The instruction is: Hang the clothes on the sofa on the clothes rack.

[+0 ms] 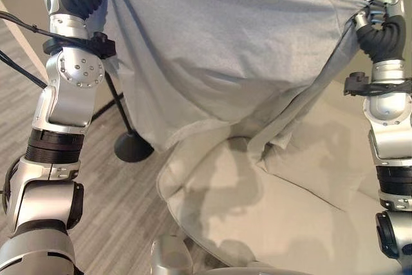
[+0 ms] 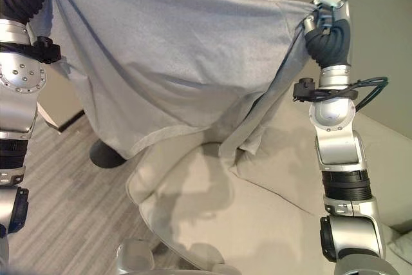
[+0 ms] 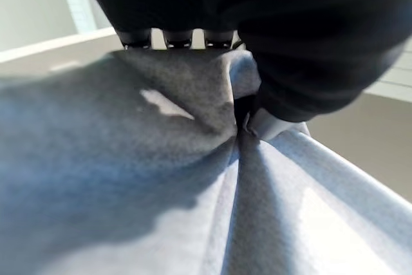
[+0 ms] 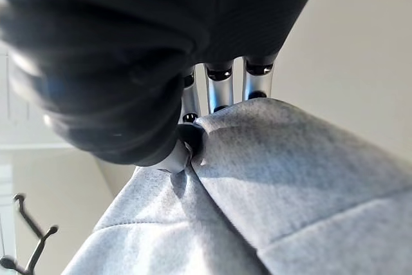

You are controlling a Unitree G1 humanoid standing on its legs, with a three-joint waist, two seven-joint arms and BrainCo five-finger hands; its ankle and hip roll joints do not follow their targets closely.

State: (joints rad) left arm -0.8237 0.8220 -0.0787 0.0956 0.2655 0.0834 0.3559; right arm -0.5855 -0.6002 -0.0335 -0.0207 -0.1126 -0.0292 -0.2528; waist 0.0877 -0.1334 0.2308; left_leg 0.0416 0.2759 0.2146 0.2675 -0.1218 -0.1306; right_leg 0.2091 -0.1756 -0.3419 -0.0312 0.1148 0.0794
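Observation:
A large light-grey garment (image 1: 212,56) hangs spread out in the air between my two raised hands, above the beige sofa (image 1: 270,230). My left hand (image 3: 283,62) is shut on the garment's upper left corner, the cloth pinched between thumb and fingers. My right hand (image 2: 328,14) is shut on the upper right corner, with its thumb (image 4: 190,140) pressing a fold against the fingers. The garment's lower hem sags toward the sofa seat. The clothes rack's black round base (image 1: 133,147) and thin pole (image 1: 119,101) stand on the floor behind the garment's left side. A rack hook (image 4: 32,243) appears in the right wrist view.
A beige cushion (image 1: 315,165) leans on the sofa's back right side, under the garment's hanging right edge. Grey wood-pattern floor (image 1: 122,204) lies to the left of the sofa. A plain wall (image 2: 380,30) stands behind.

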